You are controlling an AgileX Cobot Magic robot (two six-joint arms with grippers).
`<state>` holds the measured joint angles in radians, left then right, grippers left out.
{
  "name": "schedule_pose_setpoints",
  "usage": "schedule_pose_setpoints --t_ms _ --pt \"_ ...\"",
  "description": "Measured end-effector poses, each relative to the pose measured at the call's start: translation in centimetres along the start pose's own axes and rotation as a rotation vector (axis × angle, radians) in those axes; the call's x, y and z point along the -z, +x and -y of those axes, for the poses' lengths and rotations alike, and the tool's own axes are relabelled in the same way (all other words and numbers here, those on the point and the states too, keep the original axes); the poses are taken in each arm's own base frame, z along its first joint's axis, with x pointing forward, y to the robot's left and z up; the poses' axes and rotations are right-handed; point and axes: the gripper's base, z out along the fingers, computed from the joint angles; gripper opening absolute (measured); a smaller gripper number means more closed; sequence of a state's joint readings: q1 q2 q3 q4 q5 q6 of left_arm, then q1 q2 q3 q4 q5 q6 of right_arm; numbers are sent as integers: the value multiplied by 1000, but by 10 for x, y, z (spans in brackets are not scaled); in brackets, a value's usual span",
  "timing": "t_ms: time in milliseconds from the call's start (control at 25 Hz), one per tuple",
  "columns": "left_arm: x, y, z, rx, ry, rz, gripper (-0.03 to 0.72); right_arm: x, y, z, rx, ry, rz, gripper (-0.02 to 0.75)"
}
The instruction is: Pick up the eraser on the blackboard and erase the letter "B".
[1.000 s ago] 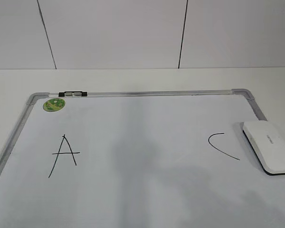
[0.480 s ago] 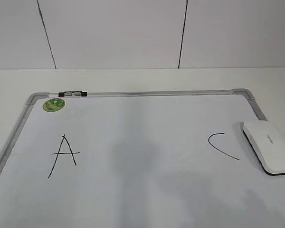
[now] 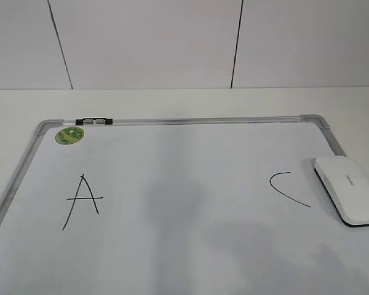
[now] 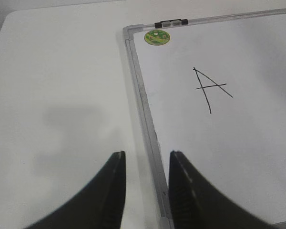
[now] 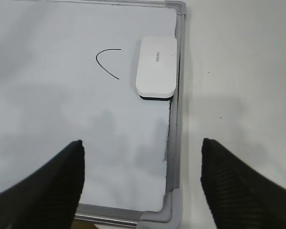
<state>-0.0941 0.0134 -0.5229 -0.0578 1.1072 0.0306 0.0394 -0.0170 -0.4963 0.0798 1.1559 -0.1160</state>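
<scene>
The blackboard (image 3: pixel 190 121) is a white dry-erase board with a grey frame, lying flat on the table. The white eraser (image 3: pixel 347 189) lies on its right edge, next to the black "C" (image 3: pixel 288 187). A black "A" (image 3: pixel 83 201) is at the left. No letter "B" shows; the board between "A" and "C" is bare. My left gripper (image 4: pixel 147 153) is open and empty above the board's left frame (image 4: pixel 143 105), with the "A" (image 4: pixel 210 88) ahead. My right gripper (image 5: pixel 142 141) is wide open and empty over the board's near right corner; the eraser (image 5: pixel 156 67) lies ahead, apart from it. Neither gripper shows in the exterior view.
A round green sticker (image 3: pixel 69 135) sits at the board's far left corner, beside a black clip (image 3: pixel 93 121) on the top frame. White table surrounds the board, with a white panelled wall behind. Faint arm shadows fall on the board's near half.
</scene>
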Motion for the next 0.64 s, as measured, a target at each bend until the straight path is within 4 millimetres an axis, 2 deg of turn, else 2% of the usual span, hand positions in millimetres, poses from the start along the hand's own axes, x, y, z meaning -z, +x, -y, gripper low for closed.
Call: schedule_pose_setpoints --t_ms 640 --pt "0 0 0 0 0 0 235 0 0 0 0 0 0 585"
